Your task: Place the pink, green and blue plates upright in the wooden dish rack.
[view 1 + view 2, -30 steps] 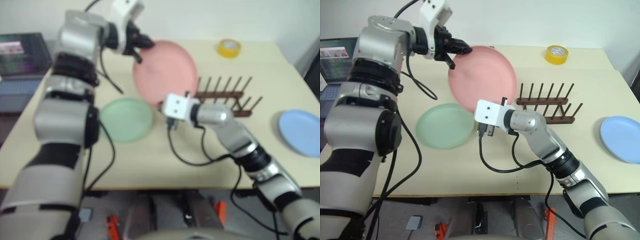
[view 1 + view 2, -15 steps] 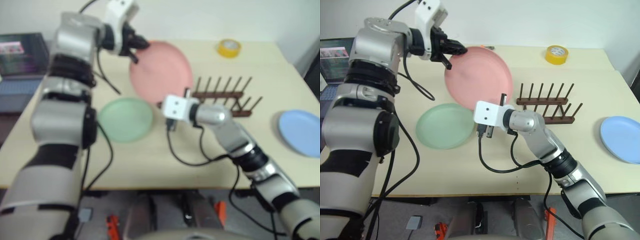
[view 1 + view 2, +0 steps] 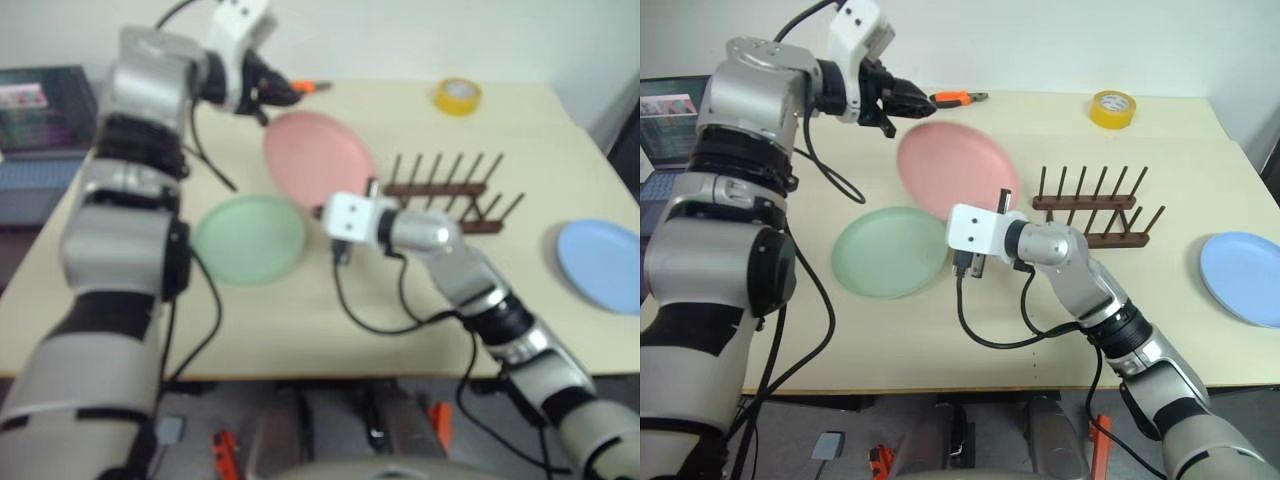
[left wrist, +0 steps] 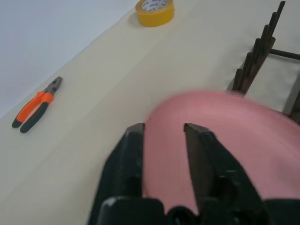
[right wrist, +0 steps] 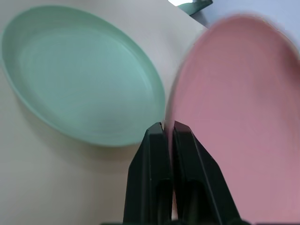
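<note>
The pink plate (image 3: pixel 958 168) leans tilted over the table between the green plate and the wooden dish rack (image 3: pixel 1095 210). My right gripper (image 3: pixel 1005 198) is shut on the pink plate's lower rim (image 5: pixel 234 108). My left gripper (image 3: pixel 910 100) hovers open just above and behind the plate's far edge, touching nothing; the plate (image 4: pixel 225 140) lies beyond its spread fingers (image 4: pixel 136 136). The green plate (image 3: pixel 890 252) lies flat on the table to the left. At the right edge the blue plate (image 3: pixel 1245 277) also lies flat. The rack stands without any plate in it.
A yellow tape roll (image 3: pixel 1112 108) sits at the back of the table, behind the rack. Orange-handled pliers (image 3: pixel 958 97) lie at the back near my left gripper. A laptop (image 3: pixel 670 120) stands beyond the table's left edge.
My left gripper has opened and let go of the pink plate's top edge. The plate has tipped lower and flatter, uncovering the pliers behind it. The right gripper keeps its grip.
</note>
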Controlling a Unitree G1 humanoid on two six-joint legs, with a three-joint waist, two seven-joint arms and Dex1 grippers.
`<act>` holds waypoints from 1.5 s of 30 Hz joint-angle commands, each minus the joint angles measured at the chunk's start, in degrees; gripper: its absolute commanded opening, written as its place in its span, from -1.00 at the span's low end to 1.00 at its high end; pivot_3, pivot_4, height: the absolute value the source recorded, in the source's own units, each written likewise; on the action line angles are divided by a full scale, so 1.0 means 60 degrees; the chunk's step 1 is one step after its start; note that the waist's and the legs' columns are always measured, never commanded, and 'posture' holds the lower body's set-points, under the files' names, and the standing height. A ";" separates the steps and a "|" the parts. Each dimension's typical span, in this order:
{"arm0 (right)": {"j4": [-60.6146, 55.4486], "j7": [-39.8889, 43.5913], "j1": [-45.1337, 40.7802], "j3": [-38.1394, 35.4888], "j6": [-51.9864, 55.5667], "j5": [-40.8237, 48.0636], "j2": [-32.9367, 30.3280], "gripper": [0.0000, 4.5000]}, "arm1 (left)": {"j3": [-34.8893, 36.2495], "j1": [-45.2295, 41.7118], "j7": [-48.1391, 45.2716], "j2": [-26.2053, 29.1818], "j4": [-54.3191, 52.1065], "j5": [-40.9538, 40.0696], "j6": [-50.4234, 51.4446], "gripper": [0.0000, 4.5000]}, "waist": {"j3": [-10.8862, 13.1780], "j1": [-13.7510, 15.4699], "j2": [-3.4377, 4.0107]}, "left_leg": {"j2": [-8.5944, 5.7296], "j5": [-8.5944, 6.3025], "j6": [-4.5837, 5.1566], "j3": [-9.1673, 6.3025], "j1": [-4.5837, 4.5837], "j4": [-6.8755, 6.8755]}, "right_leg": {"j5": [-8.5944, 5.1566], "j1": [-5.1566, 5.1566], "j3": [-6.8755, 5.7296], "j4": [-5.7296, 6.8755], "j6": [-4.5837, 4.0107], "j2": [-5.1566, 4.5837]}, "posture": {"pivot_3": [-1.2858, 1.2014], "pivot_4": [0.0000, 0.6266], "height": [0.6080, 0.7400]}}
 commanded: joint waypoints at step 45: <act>-0.0888 0.0590 -0.0852 -0.3338 0.0331 0.3706 0.0492 -1.00 | 0.2039 0.1794 -0.0791 0.3229 -0.3922 -0.2585 -0.0209 0.76 | 0.0000 0.0004 0.0000 | 0.0021 0.0002 0.0001 0.0003 0.0022 0.0008 | 0.0000 -0.0001 0.0015 0.0055 -0.0017 -0.0010 | 0.03 -0.52 1.00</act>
